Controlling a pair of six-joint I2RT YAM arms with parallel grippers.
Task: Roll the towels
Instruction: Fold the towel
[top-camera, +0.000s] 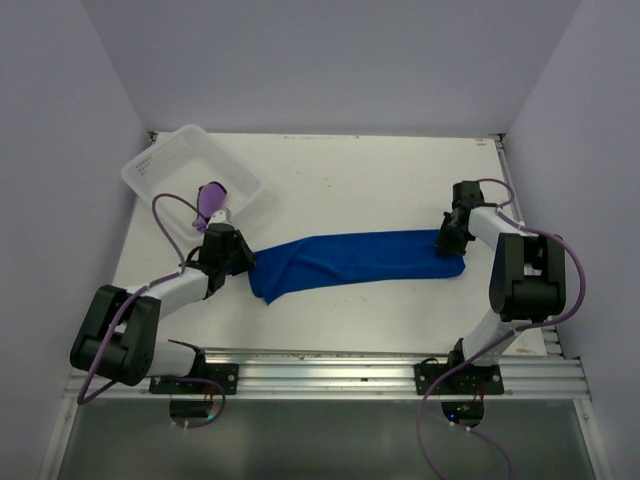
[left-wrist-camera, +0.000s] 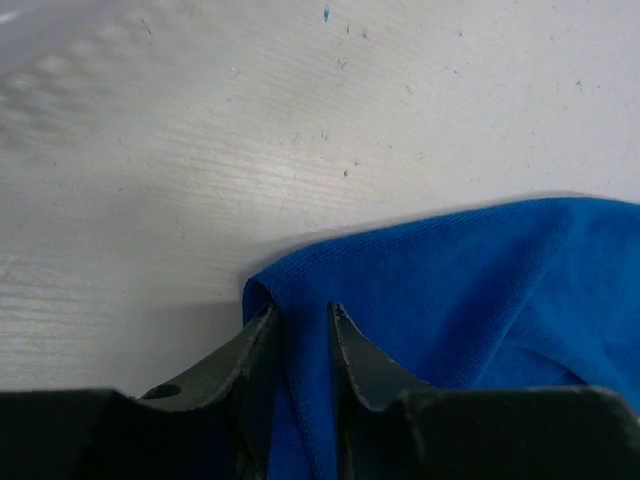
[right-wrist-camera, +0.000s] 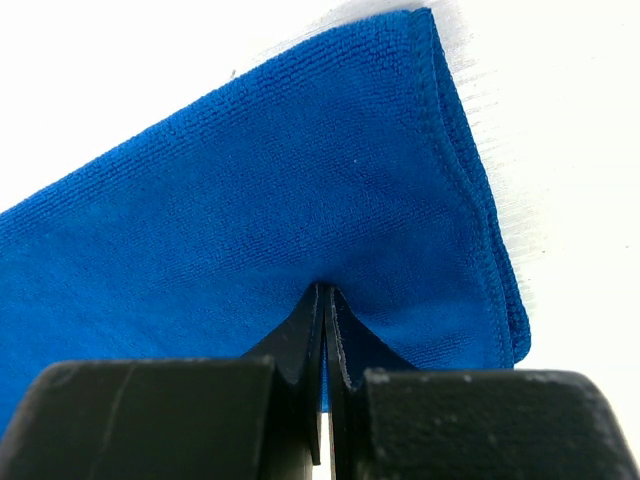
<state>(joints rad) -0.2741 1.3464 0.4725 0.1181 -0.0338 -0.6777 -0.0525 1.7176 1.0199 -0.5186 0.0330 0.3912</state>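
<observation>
The royal blue towel (top-camera: 360, 255) lies stretched in a long band across the table between both arms. My left gripper (top-camera: 247, 263) is at its left end. In the left wrist view the edge of the blue towel (left-wrist-camera: 480, 290) lies between the left gripper's (left-wrist-camera: 300, 310) fingers, which are still a little apart and closing on it. My right gripper (top-camera: 446, 240) is at the right end, and in its wrist view the right gripper (right-wrist-camera: 325, 290) is shut tight on the hemmed blue towel (right-wrist-camera: 300, 180). The purple towel (top-camera: 210, 200) sits bunched in the white basket.
The white plastic basket (top-camera: 160, 160) stands tilted at the back left, just behind the left gripper. Grey walls close in the table on three sides. The aluminium rail (top-camera: 330, 375) with the arm bases runs along the near edge.
</observation>
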